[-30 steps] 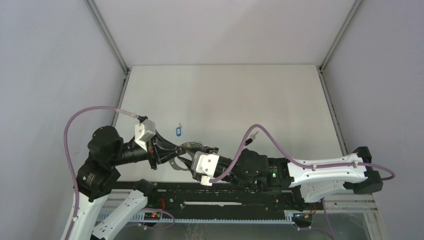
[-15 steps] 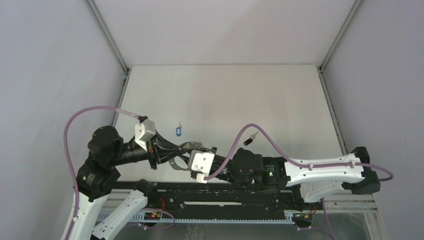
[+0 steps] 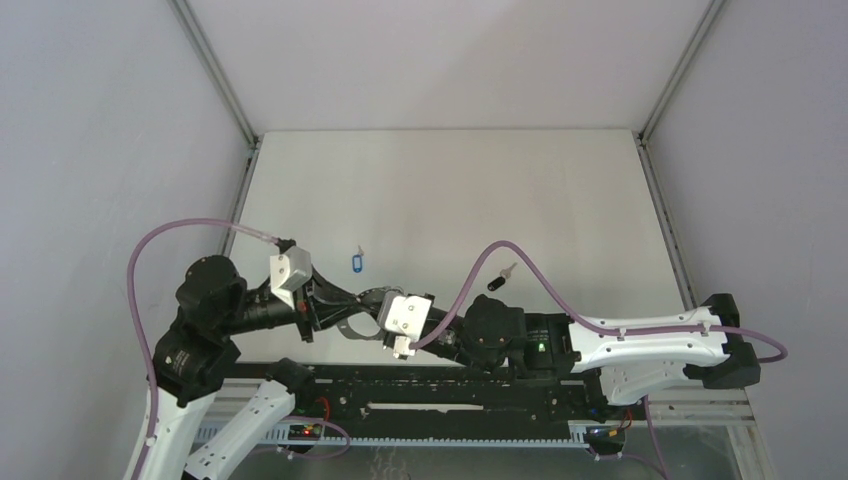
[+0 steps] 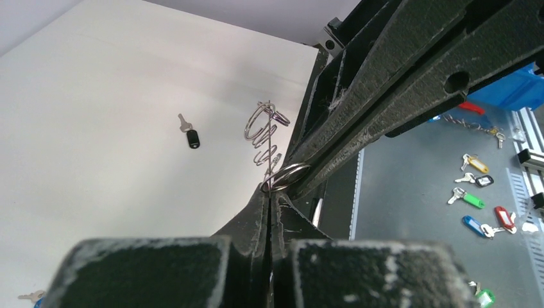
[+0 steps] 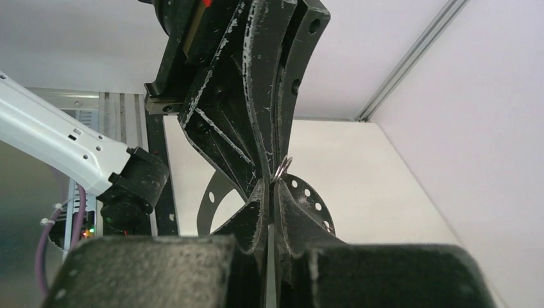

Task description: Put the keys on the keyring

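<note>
Left pincer [image 4: 269, 191] and right pincer [image 5: 272, 186] both pinch shut on the flat metal keyring [image 4: 264, 135] over the table's [image 3: 450, 190] near edge; the tiny blue key [image 3: 357, 261] and black key [image 3: 497, 281] beyond probably grip best by their plastic heads.

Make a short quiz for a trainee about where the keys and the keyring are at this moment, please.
1. True or false: the blue key already hangs on the keyring.
2. Choose one. The jaws of the left gripper are shut on: A) a small ring of the keyring; B) the blue key; C) nothing.
3. Fill in: the key lying on the table nearer the right arm has a ____ head.

Key: 1 false, it lies loose on the table. 2 A. 3 black, it is the black key.
</note>
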{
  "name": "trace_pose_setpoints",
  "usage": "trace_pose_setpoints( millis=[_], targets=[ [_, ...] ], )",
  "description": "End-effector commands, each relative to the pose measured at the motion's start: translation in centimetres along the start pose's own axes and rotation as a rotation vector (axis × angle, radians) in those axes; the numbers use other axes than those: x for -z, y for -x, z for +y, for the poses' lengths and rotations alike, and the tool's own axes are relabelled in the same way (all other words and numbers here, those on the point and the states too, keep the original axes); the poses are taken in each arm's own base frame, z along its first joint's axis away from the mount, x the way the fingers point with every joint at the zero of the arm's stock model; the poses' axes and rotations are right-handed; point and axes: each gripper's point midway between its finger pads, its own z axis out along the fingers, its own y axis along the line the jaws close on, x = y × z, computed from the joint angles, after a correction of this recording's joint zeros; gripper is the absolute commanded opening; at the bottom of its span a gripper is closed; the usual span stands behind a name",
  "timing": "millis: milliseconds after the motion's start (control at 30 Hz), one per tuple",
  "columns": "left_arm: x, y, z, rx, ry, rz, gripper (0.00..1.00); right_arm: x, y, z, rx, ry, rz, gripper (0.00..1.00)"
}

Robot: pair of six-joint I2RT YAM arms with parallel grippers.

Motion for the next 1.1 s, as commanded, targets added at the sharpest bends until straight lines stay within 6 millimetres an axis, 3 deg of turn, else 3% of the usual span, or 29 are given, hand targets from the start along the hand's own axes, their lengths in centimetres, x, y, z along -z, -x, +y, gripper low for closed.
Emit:
trace_pose_setpoints(
  millis=[0, 200, 333, 400, 467, 733, 900, 1000, 1067],
  targets=[
    [0.0, -0.6, -0.6, -0.059, -0.053, -0.003, 0.00, 0.3, 2.7, -2.7, -0.113, -0.095, -0.064, 0.01],
    [0.1, -1.3, -1.3, -0.068, -0.093, 0.013, 0.04, 0.4, 2.2, -2.9, -0.167, -0.104, -0.050, 0.00],
    [0.2, -1.6, -1.8, -0.067, -0.124, 0.025, 0.22, 0.6, 1.9, -2.6, -0.177, -0.083, -0.036, 0.00],
    [0.3, -1.5, -2.3, -0.065, -0.140, 0.025, 0.37, 0.8, 1.9, -2.4, -0.193, -0.062, -0.044, 0.00],
    [0.5, -1.3, -2.7, -0.063, -0.159, 0.025, 0.44, 1.2, 1.9, -2.3, -0.222, -0.033, -0.055, 0.00],
    [1.2, 0.3, -4.6, -0.042, -0.233, 0.014, 0.49, 3.5, 1.9, -0.8, -0.436, 0.212, -0.158, 0.00],
    [1.5, 2.4, -5.2, -0.045, -0.235, -0.006, 0.62, 4.8, 1.8, 0.5, -0.500, 0.363, -0.215, 0.00],
    [1.7, 4.0, -5.4, -0.068, -0.227, -0.028, 0.62, 4.9, 1.8, 0.8, -0.505, 0.396, -0.230, 0.00],
    [1.7, 3.8, -5.0, -0.101, -0.208, -0.019, 0.60, 4.9, 1.8, 0.8, -0.514, 0.405, -0.235, 0.00]
  ],
)
